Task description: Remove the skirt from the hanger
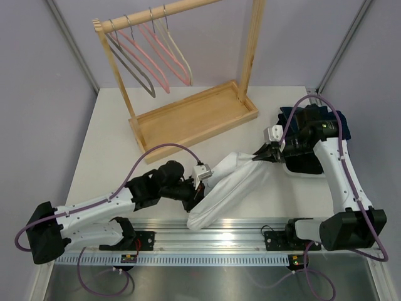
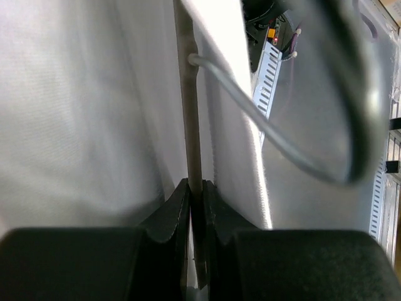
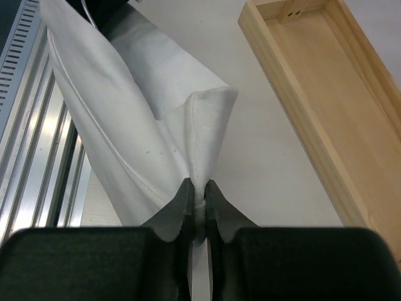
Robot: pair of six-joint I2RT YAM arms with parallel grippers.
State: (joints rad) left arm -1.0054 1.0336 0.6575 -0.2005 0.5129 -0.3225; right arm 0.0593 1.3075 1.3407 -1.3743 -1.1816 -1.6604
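Framing the white table (image 1: 113, 138) and skirt (image 1: 232, 182) stand lilac walls (image 1: 37, 63).

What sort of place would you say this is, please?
Probably a robotics lab test cell: a white table walled by plain panels, a wooden garment rack with hangers, and an aluminium rail.

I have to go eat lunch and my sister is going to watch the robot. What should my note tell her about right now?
Left hand: shut on the thin bar of the hanger, with fabric on both sides of it.
Right hand: shut on a corner of the white skirt, which stretches between the two hands.
Done: both grips are on.
Left to do: the skirt looks as if it is still on the hanger, so draw it off.
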